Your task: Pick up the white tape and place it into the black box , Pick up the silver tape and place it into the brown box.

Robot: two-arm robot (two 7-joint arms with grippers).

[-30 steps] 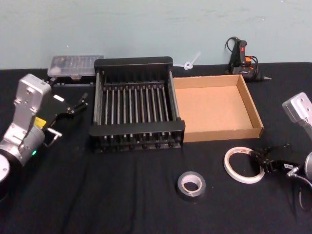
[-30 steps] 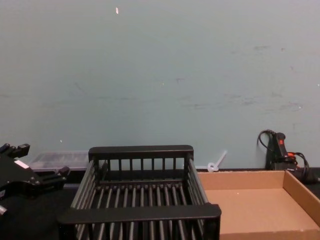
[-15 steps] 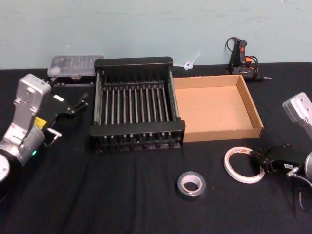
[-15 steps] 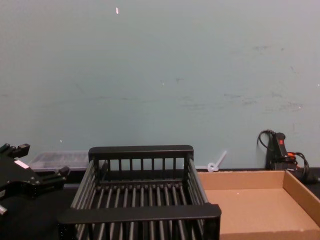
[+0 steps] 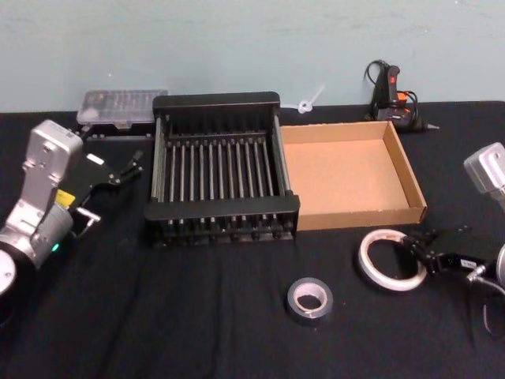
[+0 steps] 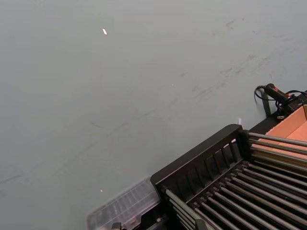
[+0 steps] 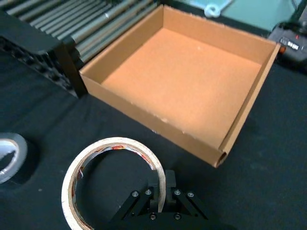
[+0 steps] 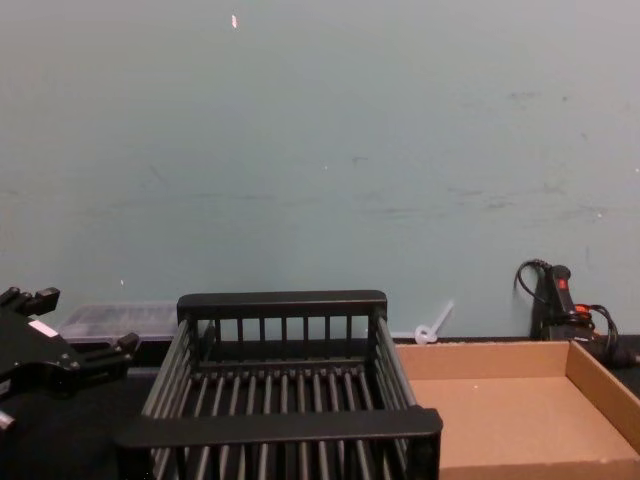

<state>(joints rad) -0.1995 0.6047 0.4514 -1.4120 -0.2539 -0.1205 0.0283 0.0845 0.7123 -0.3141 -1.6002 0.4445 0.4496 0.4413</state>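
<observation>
Lifted since earlier: white tape (image 5: 387,259), tilted; right gripper (image 7: 161,194) pinches rim.

Wall: a plain pale blue-green painted wall (image 8: 320,150) runs across the far side, marked with faint dark scuffs and one small white fleck high up left of centre.
Table: a table covered in matte black cloth (image 5: 197,316) spans the near and middle ground and meets the wall at its far edge.
Far left clutter: a clear plastic lidded case (image 5: 122,106) lies on the cloth against the wall.
Far right clutter: a black glue gun with orange trigger (image 5: 390,91) and a looped cord stands by the wall.
Far centre: a small white plastic piece (image 5: 309,101) lies at the wall's foot.
Light: even, soft, with no hard shadows.
</observation>
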